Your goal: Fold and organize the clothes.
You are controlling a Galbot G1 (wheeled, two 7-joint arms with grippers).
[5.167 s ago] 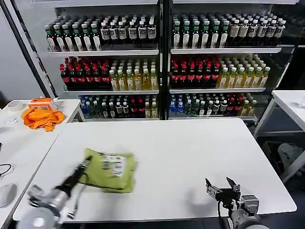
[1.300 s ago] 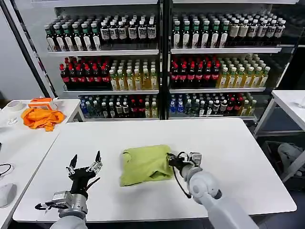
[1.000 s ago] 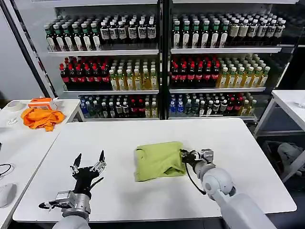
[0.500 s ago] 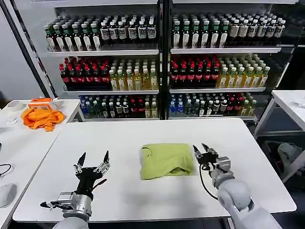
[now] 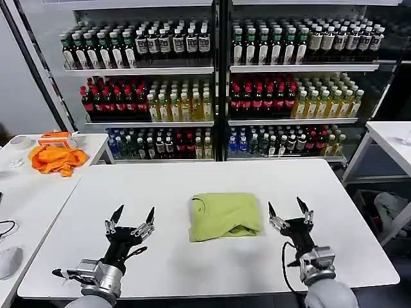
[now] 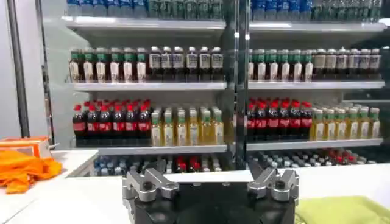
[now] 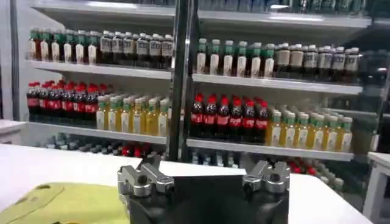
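Observation:
The clothes, a lime yellow-green T-shirt [image 5: 225, 215], lie folded into a rough square at the middle of the white table [image 5: 212, 179]. Its edge also shows in the left wrist view [image 6: 344, 210] and the right wrist view [image 7: 61, 204]. My right gripper [image 5: 289, 212] stands open just right of the shirt, apart from it, fingers pointing forward. My left gripper [image 5: 133, 217] is open near the table's front left, well clear of the shirt. Nothing is between either pair of fingers.
Shelves of bottles [image 5: 218, 83] fill the wall behind the table. A side table on the left carries a bright orange cloth [image 5: 58, 158] and an orange box [image 5: 54, 137]. Another white table [image 5: 392, 138] stands at the far right.
My right gripper dragged the folded shirt rightward to the table's middle, let go and drew back to the front right with fingers open. The left gripper rose slightly and stayed open.

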